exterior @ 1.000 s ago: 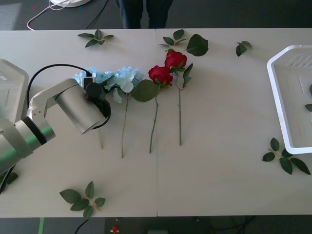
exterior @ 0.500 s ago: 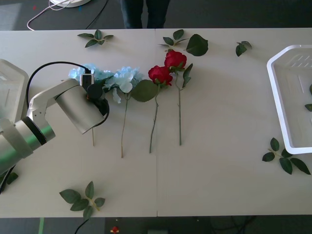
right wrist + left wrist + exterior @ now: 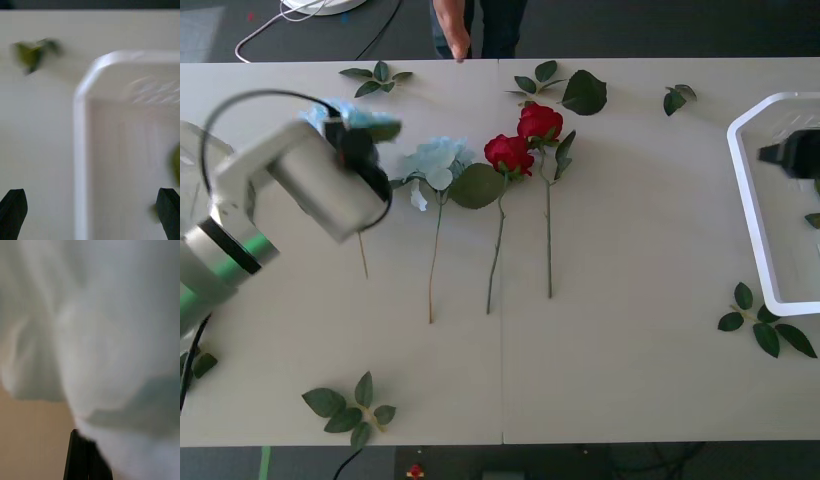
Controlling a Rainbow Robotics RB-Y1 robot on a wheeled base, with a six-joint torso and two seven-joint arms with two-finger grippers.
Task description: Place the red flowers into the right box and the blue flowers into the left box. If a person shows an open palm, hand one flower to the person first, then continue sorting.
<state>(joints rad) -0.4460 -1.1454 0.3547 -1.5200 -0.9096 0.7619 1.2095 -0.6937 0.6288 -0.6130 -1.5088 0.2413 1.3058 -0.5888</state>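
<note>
1. Pale and wide, the desk point(image 3: 630, 350) carried flowers in its middle, loose leaf sprigs point(image 3: 350, 405) around them, and a tray at each side edge.
2. At the far left, the left box point(image 3: 202, 145) showed just beside the left arm's elbow.
3. Above the desk, the left gripper point(image 3: 352, 140) was closed on a blue flower point(image 3: 330, 112); in the left wrist view its black fingers point(image 3: 88, 457) met at a point with the pale petals point(image 3: 93, 333) pressed right against them. The flower's thin stem point(image 3: 361, 255) hung below the gripper toward the desk.
4. Just to the gripper's right, a second blue flower point(image 3: 436, 160) lay flat, its stem running back toward the robot.
5. Further right of it lay two red flowers point(image 3: 510, 153), blooms touching, stems nearly parallel.
6. At the far right, the right gripper point(image 3: 90, 210) hung over the far-left corner of the right box point(image 3: 80, 112), well apart from the flowers, its black fingers point(image 3: 13, 206) spread wide and holding nothing.
</note>
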